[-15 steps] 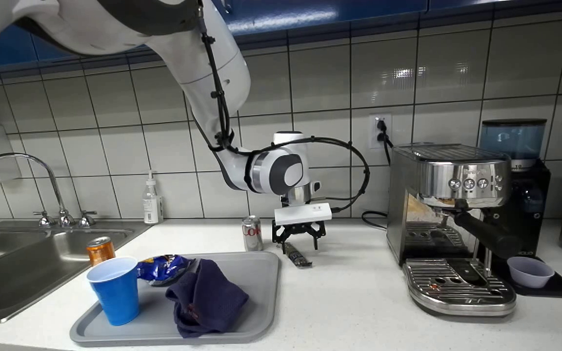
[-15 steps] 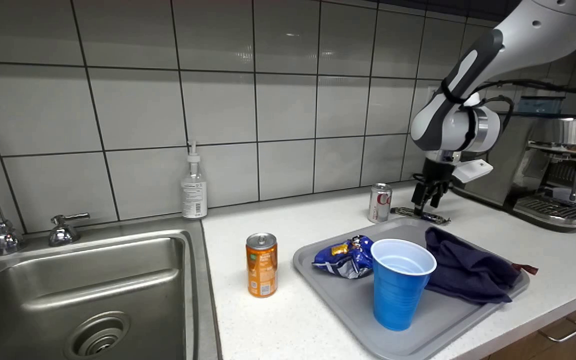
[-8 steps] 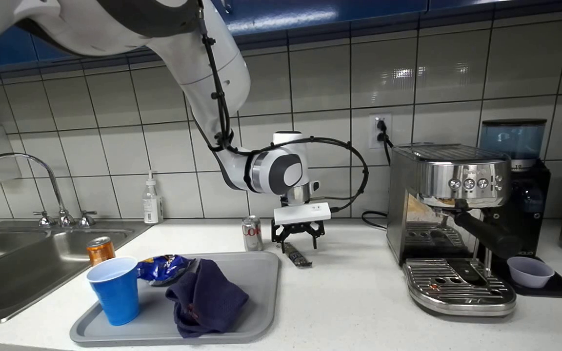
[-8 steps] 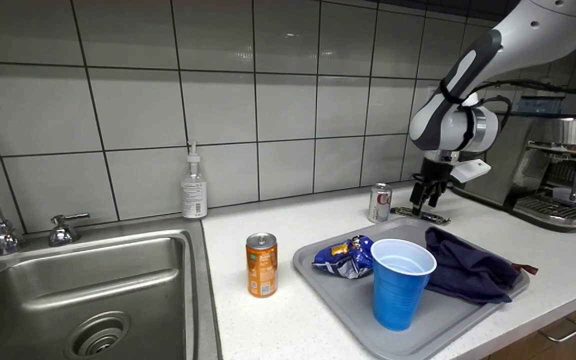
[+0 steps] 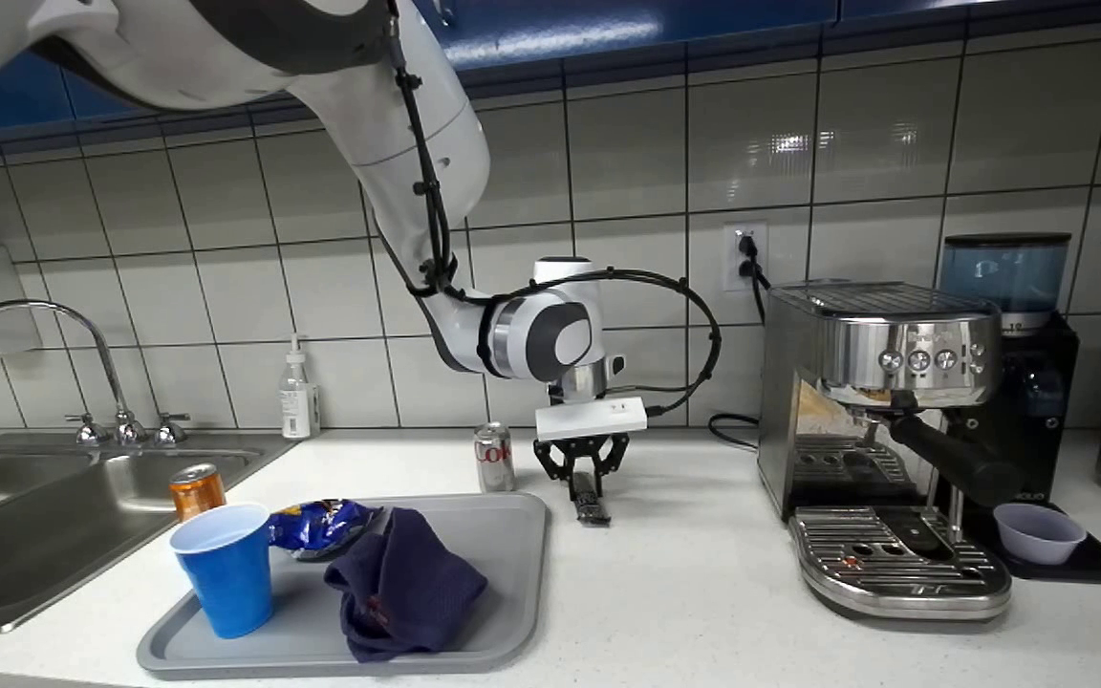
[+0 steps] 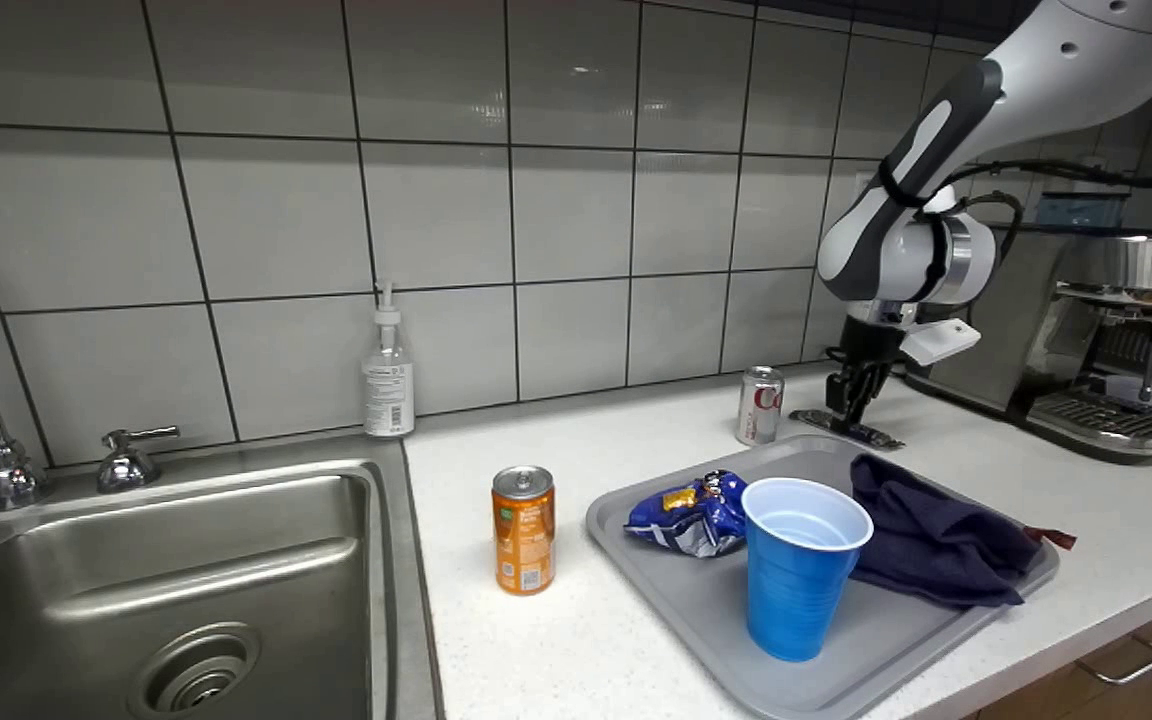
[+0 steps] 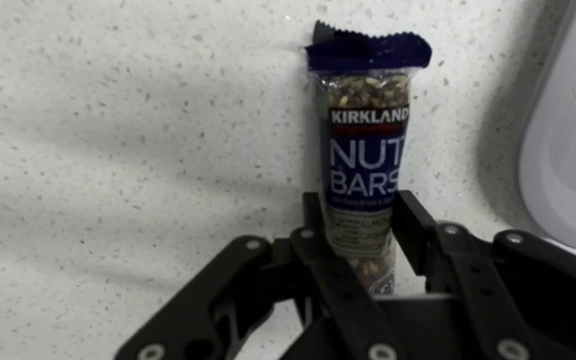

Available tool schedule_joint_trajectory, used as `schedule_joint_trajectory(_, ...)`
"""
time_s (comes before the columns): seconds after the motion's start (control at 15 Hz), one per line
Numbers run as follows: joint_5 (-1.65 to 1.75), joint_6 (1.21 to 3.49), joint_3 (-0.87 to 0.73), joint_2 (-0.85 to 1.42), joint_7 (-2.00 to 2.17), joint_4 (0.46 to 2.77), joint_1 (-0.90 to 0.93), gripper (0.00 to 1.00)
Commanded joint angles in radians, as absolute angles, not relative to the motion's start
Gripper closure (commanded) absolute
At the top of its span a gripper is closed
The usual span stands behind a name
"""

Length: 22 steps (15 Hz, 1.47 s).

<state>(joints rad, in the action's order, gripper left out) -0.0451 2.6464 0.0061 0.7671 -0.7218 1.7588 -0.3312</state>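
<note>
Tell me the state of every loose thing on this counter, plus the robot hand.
Purple-and-clear wrapped nut bar: lying flat, not yet gripped
Black two-fingered hand: closing on the bar
Silver metal can: upright
Orange metal can: upright
Blue plastic cup: upright, uncovered
Blue foil packet: crumpled
Navy cloth: bunched
Grey plastic tray: lying flat
Clear pump bottle: upright
Small pale round bowl: upright

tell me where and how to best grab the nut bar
Likely best around the middle, pinching the long sides from straight above: the nut bar lies flat on the counter, long and slim, and the gripper has its fingers at both sides there.
</note>
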Motion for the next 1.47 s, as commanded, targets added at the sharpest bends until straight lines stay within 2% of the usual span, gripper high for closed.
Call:
schedule_joint_trajectory(0.0,-0.023,2.626,0.023,0.776,-0.721,1.733,-0.352,0.88)
schedule_joint_trajectory(0.07,-0.023,2.627,0.023,0.775,-0.72,1.733,-0.352,0.97)
schedule_joint_trajectory(0.2,-0.027,2.628,0.023,0.776,-0.715,1.731,-0.352,0.93)
schedule_joint_trajectory(0.87,-0.061,2.625,0.044,0.718,-0.717,1.773,-0.403,0.93)
schedule_joint_trajectory(1.4,-0.084,2.645,0.084,0.594,-0.761,1.909,-0.449,0.93)
